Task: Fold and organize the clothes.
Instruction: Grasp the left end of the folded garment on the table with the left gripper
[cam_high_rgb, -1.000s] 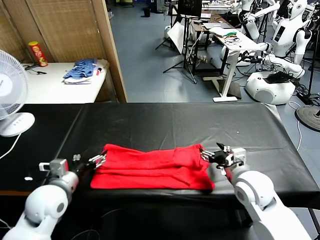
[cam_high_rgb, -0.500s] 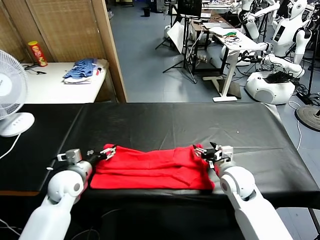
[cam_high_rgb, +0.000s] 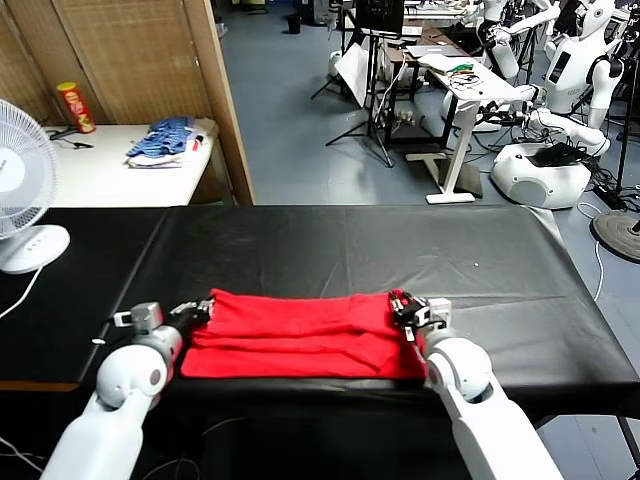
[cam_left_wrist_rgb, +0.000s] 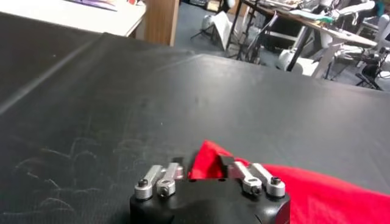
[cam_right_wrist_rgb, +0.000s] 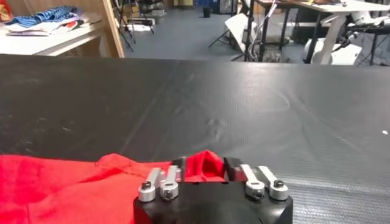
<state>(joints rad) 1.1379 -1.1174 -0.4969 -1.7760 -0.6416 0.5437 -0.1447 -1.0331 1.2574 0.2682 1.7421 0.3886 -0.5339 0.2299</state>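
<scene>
Two grippers: both closing on the far corners of the shirt, one at each end.
Left gripper (cam_high_rgb: 200, 312): still closing on the shirt's far left corner; in the left wrist view (cam_left_wrist_rgb: 207, 167) a peak of red cloth stands up between its fingers.
Right gripper (cam_high_rgb: 404, 305): still closing on the far right corner; in the right wrist view (cam_right_wrist_rgb: 206, 167) a red fold stands between the fingers.
Shirt (cam_high_rgb: 300, 335): red, folded into a long band across the near edge of the table, between the two arms; its print and tag are hidden in the folds.
Hidden: both arms run out of the head view at the bottom edge; in the head view the fingertips are hard to make out against the cloth.
Table (cam_high_rgb: 350, 245): black cover, creased, bare beyond the shirt.
Fan (cam_high_rgb: 20, 190): white, at the far left, cut off by the edge of the view.
Can (cam_high_rgb: 76, 107): red and yellow, on the white side table; its label is too small to read.
Striped pile (cam_high_rgb: 162, 140): blue, on the same side table, well apart from the shirt.
Background: stands, desks and white robots, too far to read any writing.
</scene>
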